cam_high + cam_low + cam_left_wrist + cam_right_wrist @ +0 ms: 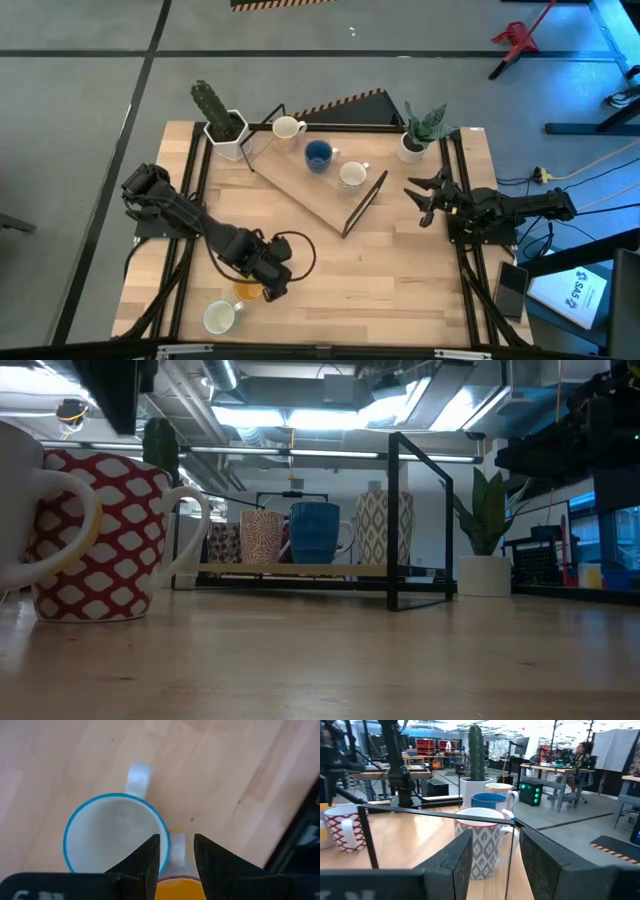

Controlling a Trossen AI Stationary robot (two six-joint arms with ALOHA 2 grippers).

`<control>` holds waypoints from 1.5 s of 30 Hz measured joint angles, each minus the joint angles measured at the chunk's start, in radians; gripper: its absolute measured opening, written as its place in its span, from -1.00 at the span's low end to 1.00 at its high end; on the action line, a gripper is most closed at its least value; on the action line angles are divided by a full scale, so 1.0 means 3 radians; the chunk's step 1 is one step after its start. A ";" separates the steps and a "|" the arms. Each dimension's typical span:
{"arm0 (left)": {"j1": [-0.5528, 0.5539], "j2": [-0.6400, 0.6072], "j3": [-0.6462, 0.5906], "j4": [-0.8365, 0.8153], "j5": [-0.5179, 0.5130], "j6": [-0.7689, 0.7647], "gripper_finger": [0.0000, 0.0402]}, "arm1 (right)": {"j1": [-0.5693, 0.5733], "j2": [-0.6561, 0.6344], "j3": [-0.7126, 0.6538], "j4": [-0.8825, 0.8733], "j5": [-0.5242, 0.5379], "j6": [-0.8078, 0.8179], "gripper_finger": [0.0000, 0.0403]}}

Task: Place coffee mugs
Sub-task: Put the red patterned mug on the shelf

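Observation:
Three mugs stand in a row on the black-framed wooden rack: a cream one, a dark blue one and a grey-patterned one. Near the table's near-left corner stand a mug with an orange inside, red-patterned outside, and a white mug with a blue rim. My left gripper is open just above the orange mug; its fingers stand on either side of that mug's handle. My right gripper waits open near the table's right edge, facing the rack.
A cactus in a white pot stands at the rack's far-left end, and a leafy plant in a white pot at the far right. The rack's upright black end frame faces the right gripper. Bare wood lies between rack and near edge.

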 joint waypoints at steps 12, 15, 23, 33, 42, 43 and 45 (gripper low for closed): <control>0.0107 -0.0001 -0.0446 0.0384 0.0068 0.0010 -0.43 | 0.0000 0.0000 0.0000 -0.0001 -0.0016 -0.0023 -0.26; 0.0139 -0.0001 -0.0562 0.0542 0.0180 0.0066 -0.47 | 0.0000 0.0000 0.0000 -0.0001 -0.0015 -0.0024 -0.26; 0.0260 -0.0011 -0.0689 0.0614 0.0245 0.0233 -0.89 | 0.0000 0.0000 0.0000 -0.0001 -0.0010 -0.0025 -0.26; 0.0630 0.0003 -0.0477 0.0491 0.0275 0.0597 -0.92 | 0.0000 0.0000 0.0000 -0.0001 0.0010 -0.0027 -0.26; 0.1288 -0.0084 -0.0012 -0.0473 0.0215 0.1051 -0.92 | 0.0000 0.0000 0.0000 -0.0001 0.0021 -0.0027 -0.26; 0.1374 -0.0124 0.0022 -0.0472 0.0175 0.1130 -0.92 | 0.0000 0.0000 0.0000 -0.0002 0.0033 -0.0028 -0.26; 0.1549 -0.0234 0.0041 -0.0384 0.0128 0.1293 -0.92 | 0.0000 -0.0001 0.0000 -0.0002 0.0045 -0.0031 -0.26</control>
